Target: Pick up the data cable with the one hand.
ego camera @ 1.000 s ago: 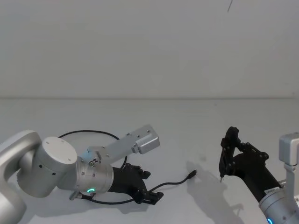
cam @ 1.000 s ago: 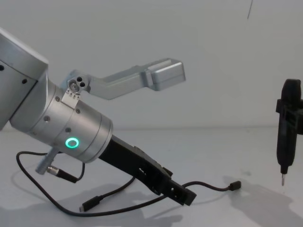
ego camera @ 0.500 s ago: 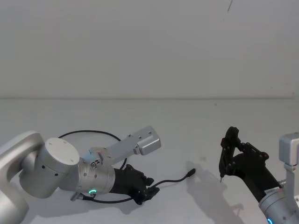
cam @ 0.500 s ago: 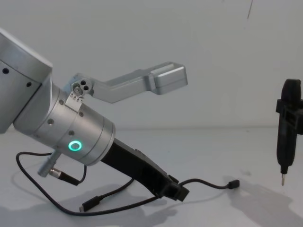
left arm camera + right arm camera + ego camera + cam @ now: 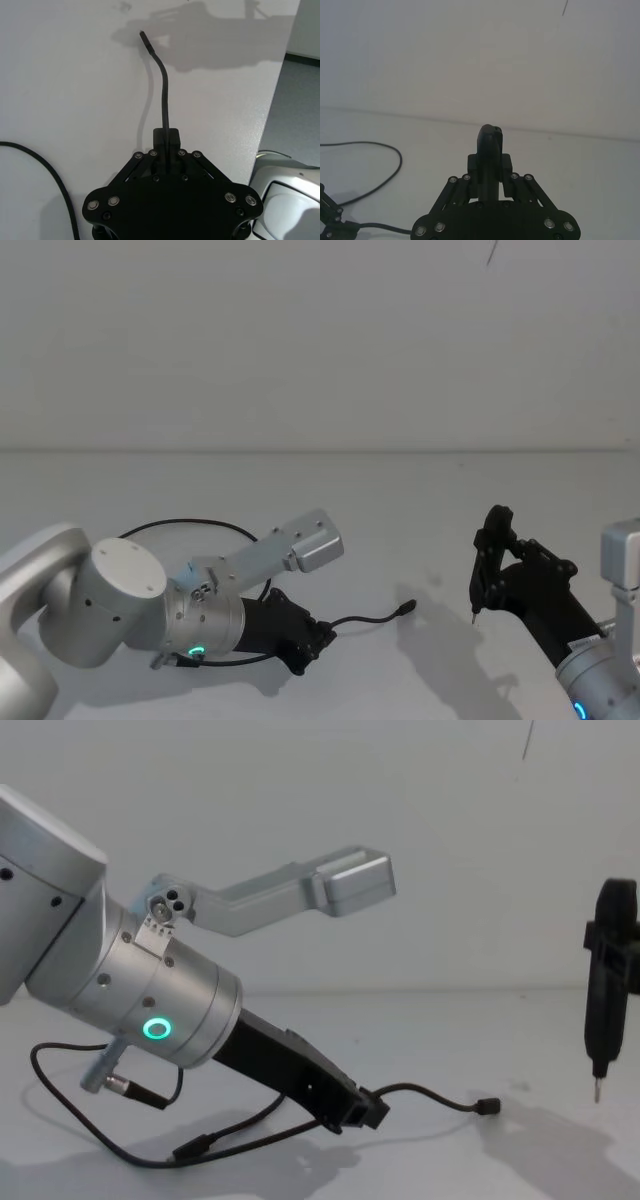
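Left gripper [image 5: 365,1110] low over white table [image 5: 400,500], jaws clamped on data cable [image 5: 430,1097], which runs out either side. Right gripper [image 5: 495,565] pinches pen-like tool [image 5: 605,980]. Arm label [image 5: 580,643] too small to read. Plain pale wall [image 5: 300,340] behind.

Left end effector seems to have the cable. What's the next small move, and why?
Probably a slow, straight lift of the left end effector. Its jaws look shut on the data cable, whose loose loop lies on the table. The right end effector, holding a pen-like tool, hangs well apart, so the way up looks free.
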